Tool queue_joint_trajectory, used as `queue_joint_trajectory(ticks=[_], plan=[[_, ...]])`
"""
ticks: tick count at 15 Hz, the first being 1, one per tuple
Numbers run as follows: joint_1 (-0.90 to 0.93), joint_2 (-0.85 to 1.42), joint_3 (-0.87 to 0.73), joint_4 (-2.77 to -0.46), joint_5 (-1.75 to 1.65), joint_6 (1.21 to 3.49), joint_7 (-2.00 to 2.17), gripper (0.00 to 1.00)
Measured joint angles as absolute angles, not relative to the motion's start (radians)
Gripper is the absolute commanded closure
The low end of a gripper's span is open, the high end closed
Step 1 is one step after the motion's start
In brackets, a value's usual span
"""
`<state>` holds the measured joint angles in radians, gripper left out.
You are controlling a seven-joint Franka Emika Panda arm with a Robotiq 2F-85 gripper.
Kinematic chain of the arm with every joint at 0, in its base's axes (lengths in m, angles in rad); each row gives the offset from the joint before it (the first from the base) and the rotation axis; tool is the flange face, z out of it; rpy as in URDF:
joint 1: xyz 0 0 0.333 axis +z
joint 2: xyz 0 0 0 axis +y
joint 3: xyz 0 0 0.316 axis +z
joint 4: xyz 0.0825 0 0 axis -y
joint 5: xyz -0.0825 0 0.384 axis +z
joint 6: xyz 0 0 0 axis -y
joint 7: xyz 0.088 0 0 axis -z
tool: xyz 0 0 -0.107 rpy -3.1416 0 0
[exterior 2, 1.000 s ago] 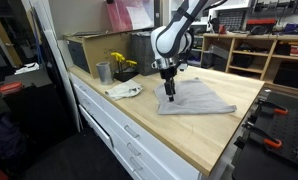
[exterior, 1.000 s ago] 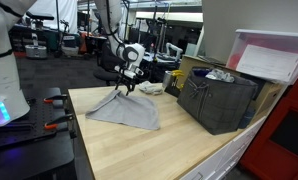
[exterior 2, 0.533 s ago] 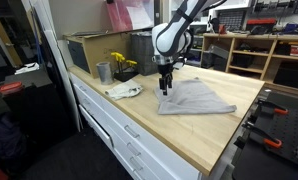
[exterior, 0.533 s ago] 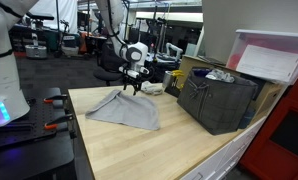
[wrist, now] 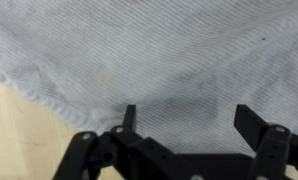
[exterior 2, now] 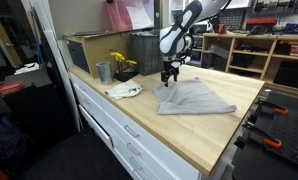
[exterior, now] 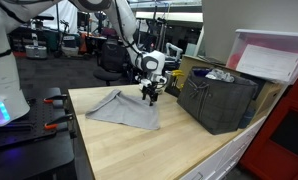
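Observation:
A grey cloth (exterior: 124, 110) lies spread on the wooden table (exterior: 139, 150), also visible in an exterior view as the cloth (exterior 2: 196, 98). My gripper (exterior: 149, 97) hangs just above the cloth's far edge, on the side towards the dark crate; in an exterior view the gripper (exterior 2: 169, 80) points straight down. In the wrist view the gripper (wrist: 189, 112) is open, both black fingers (wrist: 129, 117) apart with only the ribbed grey cloth (wrist: 149, 50) below and between them. Nothing is held.
A dark crate (exterior: 219, 100) with a white lidded box (exterior: 274, 58) behind it stands close beside the gripper. Along the table's far side are a metal cup (exterior 2: 103, 72), yellow flowers (exterior 2: 121, 62), a white rag (exterior 2: 124, 91) and a bin (exterior 2: 89, 48).
The open gripper has moved away from the cloth's raised corner, sideways towards the crate and slightly down. The cloth stays on the table.

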<state>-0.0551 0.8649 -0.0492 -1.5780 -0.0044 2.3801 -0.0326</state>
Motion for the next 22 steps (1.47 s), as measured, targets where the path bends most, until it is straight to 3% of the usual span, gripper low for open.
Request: queue_joint_trajectory(ticks=[1,11,22], plan=[[-0.069,0.896,-0.050,-1.540,0.015,2.362,-0.007,0.28],[-0.134,1.014,-0.084,-1.321,0.163,2.253,0.295,1.00],[-0.148,1.105,-0.273,-1.197,0.160,2.241,0.588,0.99]])
